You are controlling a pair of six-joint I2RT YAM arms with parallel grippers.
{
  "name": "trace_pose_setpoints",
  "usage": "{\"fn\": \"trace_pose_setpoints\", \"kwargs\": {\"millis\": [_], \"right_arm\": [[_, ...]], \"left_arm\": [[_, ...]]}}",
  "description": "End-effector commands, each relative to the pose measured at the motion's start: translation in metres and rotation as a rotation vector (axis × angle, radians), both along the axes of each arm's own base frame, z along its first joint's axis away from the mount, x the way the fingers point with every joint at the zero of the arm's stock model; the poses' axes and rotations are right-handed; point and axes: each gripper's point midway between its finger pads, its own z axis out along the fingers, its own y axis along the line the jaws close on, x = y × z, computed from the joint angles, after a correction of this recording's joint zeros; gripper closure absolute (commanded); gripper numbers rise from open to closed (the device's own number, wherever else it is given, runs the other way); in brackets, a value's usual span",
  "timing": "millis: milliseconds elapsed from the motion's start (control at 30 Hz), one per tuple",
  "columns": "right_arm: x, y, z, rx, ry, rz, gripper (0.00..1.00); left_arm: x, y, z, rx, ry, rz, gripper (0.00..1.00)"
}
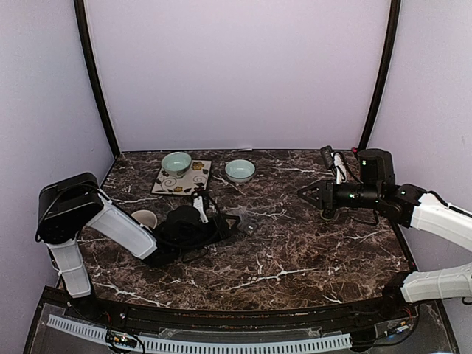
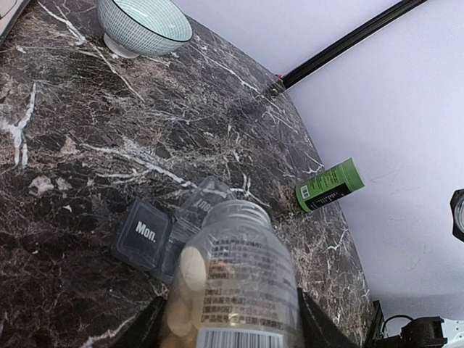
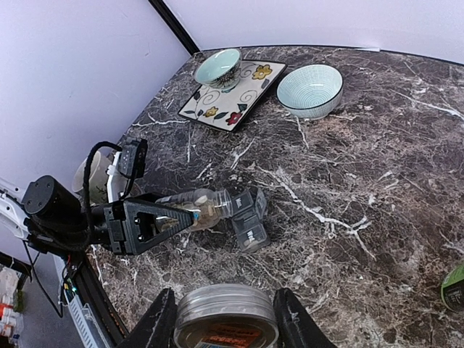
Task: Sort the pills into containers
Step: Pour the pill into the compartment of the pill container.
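Gripping clear pill bottle [image 2: 233, 264] w/ L gripper [image 2: 230, 322], tipped, mouth at pill organizer [image 2: 190, 217] w/ lid next to Mon. open. Clamping round jar [image 3: 226, 310] in R gripper [image 3: 223, 328], well apart.

Cropped at bottom edge: pill bottle [image 2: 232, 290] base, jar [image 3: 226, 320] lower half (label unreadable on both). Cropped at right edge: green bottle [image 3: 457, 290]. Too small overhead: pill organizer [image 1: 247, 227] compartments.
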Motion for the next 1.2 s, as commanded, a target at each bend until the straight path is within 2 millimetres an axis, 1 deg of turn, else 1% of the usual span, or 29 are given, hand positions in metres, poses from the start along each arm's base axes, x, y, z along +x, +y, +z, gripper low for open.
{"fn": "trace_pose_setpoints", "kwargs": {"millis": [0,1167], "right_arm": [[0.004,0.002,0.007,0.03,-0.022,0.002,0.67],[0.005,0.001,0.0,0.024,-0.007,0.0,0.67]], "left_arm": [[0.005,-0.005,0.006,0.001,-0.008,0.01,1.0],[0.007,-0.006,-0.013,0.073,0.036,0.014,1.0]]}}
